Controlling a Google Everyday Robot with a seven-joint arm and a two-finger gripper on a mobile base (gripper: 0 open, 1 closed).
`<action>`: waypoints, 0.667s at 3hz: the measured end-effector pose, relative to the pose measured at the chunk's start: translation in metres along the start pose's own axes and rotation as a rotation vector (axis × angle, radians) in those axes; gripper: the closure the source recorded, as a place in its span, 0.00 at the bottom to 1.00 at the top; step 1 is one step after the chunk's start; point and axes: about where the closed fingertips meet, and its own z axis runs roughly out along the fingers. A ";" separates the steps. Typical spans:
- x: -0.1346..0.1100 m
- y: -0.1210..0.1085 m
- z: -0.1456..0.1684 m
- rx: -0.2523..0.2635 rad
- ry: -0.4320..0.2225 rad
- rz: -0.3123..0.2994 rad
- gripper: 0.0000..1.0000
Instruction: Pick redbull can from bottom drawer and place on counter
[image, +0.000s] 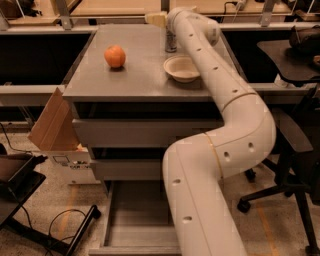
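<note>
The redbull can (171, 41) stands upright at the back of the counter (135, 75), just left of my white arm. My gripper (156, 19) is above the counter's far edge, a little up and left of the can's top; only its cream end shows. The bottom drawer (137, 222) is pulled out below, and the part of its grey tray that shows is bare, while my arm covers its right side.
An orange fruit (115, 56) lies on the counter's left half and a white bowl (182, 68) sits near the arm. A cardboard box (52, 125) leans at the cabinet's left. An office chair (295, 150) stands to the right, with a black stand (30, 200) at lower left.
</note>
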 end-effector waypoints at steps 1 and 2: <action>-0.028 -0.010 -0.033 -0.085 0.033 0.020 0.00; -0.026 -0.039 -0.072 -0.111 0.151 0.016 0.00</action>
